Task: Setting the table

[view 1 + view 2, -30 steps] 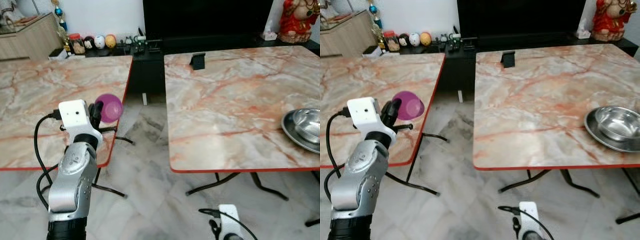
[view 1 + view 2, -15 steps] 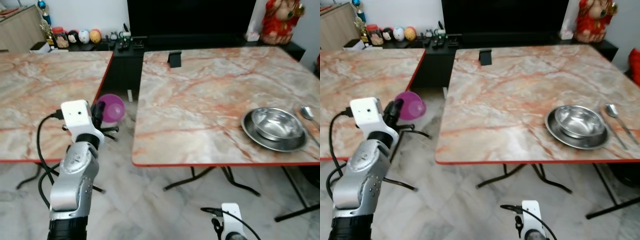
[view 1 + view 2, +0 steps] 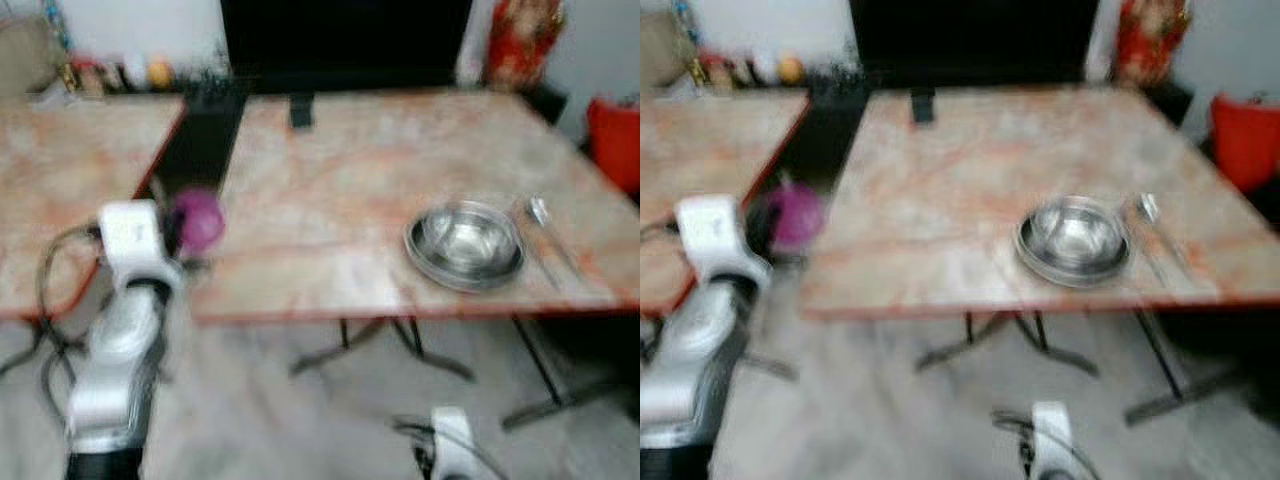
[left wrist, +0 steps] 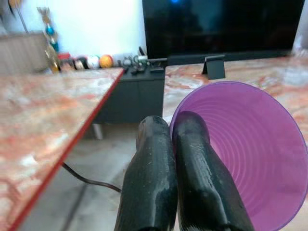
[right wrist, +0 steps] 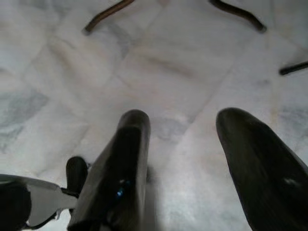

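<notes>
The left gripper [image 4: 173,144] is clamped on the rim of a purple cup [image 4: 245,159], one black finger inside the cup and one outside, pressed close together over its wall. The cup is held in the air with its mouth facing back toward the gripper, in the gap between two marble-patterned tables, just beside the near left corner of the right table [image 3: 340,170]. The left table [image 3: 60,180] lies to the robot's left, its red edge next to the raised silver left arm [image 3: 115,340]. On the right table, near its front edge, a steel bowl [image 3: 466,238] sits inside a steel plate [image 3: 436,268], and a spoon [image 3: 540,215] lies just beside them on the right. A small dark stand [image 3: 300,110] rests at the far edge of that table. The right gripper [image 5: 192,163] hangs low over the pale marble floor [image 5: 159,62], its two fingers spread apart and holding nothing. The head views are blurred.
</notes>
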Controlling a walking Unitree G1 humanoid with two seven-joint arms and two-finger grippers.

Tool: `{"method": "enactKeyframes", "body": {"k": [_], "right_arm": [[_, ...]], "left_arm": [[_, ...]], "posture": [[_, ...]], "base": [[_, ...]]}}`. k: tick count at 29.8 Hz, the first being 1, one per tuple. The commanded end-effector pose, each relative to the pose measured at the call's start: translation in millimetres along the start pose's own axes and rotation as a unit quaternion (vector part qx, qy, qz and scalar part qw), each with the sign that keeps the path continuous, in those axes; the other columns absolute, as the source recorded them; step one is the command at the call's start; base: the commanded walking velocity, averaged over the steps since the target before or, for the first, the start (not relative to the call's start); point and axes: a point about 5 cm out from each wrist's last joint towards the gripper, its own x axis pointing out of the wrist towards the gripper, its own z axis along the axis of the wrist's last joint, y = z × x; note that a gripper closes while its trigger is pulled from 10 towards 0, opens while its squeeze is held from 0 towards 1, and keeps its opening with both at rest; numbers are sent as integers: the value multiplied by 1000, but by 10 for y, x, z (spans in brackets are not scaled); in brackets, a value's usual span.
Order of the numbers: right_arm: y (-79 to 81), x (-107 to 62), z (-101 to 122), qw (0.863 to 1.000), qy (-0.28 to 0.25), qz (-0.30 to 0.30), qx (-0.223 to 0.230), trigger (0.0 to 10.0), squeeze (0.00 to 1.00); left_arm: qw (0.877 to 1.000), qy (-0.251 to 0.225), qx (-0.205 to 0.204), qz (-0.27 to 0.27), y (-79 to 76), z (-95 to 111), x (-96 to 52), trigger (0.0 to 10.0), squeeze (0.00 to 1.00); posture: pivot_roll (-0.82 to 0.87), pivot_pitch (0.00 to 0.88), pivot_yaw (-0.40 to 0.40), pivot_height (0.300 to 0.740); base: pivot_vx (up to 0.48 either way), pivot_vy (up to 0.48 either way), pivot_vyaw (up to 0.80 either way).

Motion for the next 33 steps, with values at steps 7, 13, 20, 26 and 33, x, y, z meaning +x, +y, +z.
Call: {"method": "enactKeyframes", "body": {"k": [7, 13, 20, 26, 33], "right_arm": [[-73, 5, 32, 1000, -1, -5, -6, 10000, 0], [-82, 6, 39, 1000, -1, 0, -9, 10000, 0], [-90, 8, 51, 1000, -2, 1, -12, 10000, 0], [-85, 9, 55, 1000, -2, 3, -11, 10000, 0], [-82, 8, 56, 1000, -4, 3, -8, 10000, 0]], "left_arm": [[999, -9, 41, 28, 302, 17, -28, 10000, 0], [998, -11, 45, 45, 385, 13, -39, 10000, 0], [998, -9, 35, 53, 432, 0, -45, 10000, 0], [998, -22, -1, 57, 468, 35, -36, 10000, 0], [999, -28, -12, 44, 440, 57, -21, 10000, 0]], "posture": [[-39, 0, 24, 740], [-38, 0, 14, 740], [-35, 0, 8, 740], [-35, 0, 8, 740], [-36, 0, 10, 740]], "base": [[0, -334, 0], [0, -333, 0], [0, -137, 0], [0, 0, 0], [0, 0, 0]]}}
